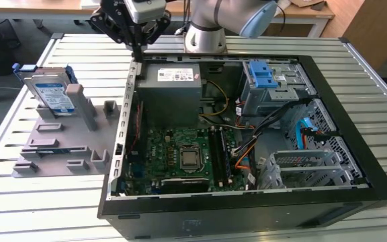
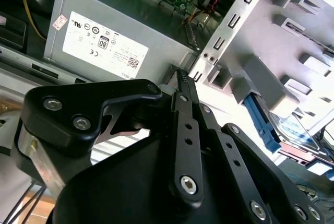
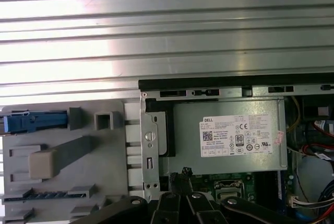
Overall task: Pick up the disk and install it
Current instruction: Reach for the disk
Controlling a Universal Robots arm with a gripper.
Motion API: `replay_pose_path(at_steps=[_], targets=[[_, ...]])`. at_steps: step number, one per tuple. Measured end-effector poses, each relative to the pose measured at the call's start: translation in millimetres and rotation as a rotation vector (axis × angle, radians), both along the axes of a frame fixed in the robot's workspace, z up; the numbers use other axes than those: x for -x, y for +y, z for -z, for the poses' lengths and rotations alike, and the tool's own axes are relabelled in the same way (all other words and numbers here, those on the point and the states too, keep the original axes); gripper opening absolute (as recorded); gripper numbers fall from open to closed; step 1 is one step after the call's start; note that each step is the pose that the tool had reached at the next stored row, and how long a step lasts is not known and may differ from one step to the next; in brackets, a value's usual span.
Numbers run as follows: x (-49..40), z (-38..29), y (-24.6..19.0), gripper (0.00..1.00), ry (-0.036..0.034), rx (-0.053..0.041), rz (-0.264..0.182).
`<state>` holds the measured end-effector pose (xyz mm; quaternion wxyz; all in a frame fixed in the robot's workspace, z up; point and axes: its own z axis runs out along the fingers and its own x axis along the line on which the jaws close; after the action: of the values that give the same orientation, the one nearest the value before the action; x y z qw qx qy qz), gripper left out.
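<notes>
The disk point(image 1: 50, 91), a silver drive with a white-and-blue label and blue side rails, stands on edge in the grey holder point(image 1: 59, 146) at the exterior view's left. Its blue rail point(image 3: 32, 121) shows edge-on in the first wrist view, and part of the disk point(image 2: 293, 131) appears in the second wrist view. My gripper point(image 1: 137, 52) hovers over the back left corner of the open computer case point(image 1: 355, 151), to the right of the disk and apart from it. The black fingers point(image 2: 182, 80) are shut with nothing between them, the gripper point(image 3: 182, 174) pointing at the case wall beside the power supply.
Inside the case lie the grey power supply point(image 1: 173, 88) with a white sticker, the green motherboard point(image 1: 180, 156), cables, and a metal drive cage with a blue ridged latch point(image 1: 264, 75). The slatted metal table point(image 1: 52, 212) carries everything. The grey holder has one tall upright post.
</notes>
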<state>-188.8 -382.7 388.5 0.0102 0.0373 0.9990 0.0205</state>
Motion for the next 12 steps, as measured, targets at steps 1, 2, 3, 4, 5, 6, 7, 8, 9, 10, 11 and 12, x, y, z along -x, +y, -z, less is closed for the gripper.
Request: replay_pose_path(at_steps=[1,2,3,4,5,6,7,8,9,10,11,12], targets=[[0.7,0.0,0.1,0.11,0.0001,0.0001,0.000],[1.4,0.1,0.1,0.11,0.0001,0.0001,0.000],[2.2,0.2,0.2,0.11,0.0001,0.0000,0.000],[3.0,0.3,0.2,0.11,0.0000,0.0000,0.000],[3.7,0.4,0.3,0.11,0.0001,0.0000,0.000],[4.4,0.5,0.4,0.11,0.0000,0.0000,0.000],[5.1,0.6,0.5,0.11,0.0000,0.0000,0.000],[5.8,0.6,0.5,0.11,0.0000,0.0000,0.000],[6.6,0.7,0.6,0.11,0.0001,0.0001,0.000],[7.4,0.8,0.7,0.11,0.0001,0.0001,0.000],[8.1,1.0,0.7,0.11,0.0001,0.0000,0.000],[8.9,1.1,0.8,0.11,0.0001,0.0001,0.000]])
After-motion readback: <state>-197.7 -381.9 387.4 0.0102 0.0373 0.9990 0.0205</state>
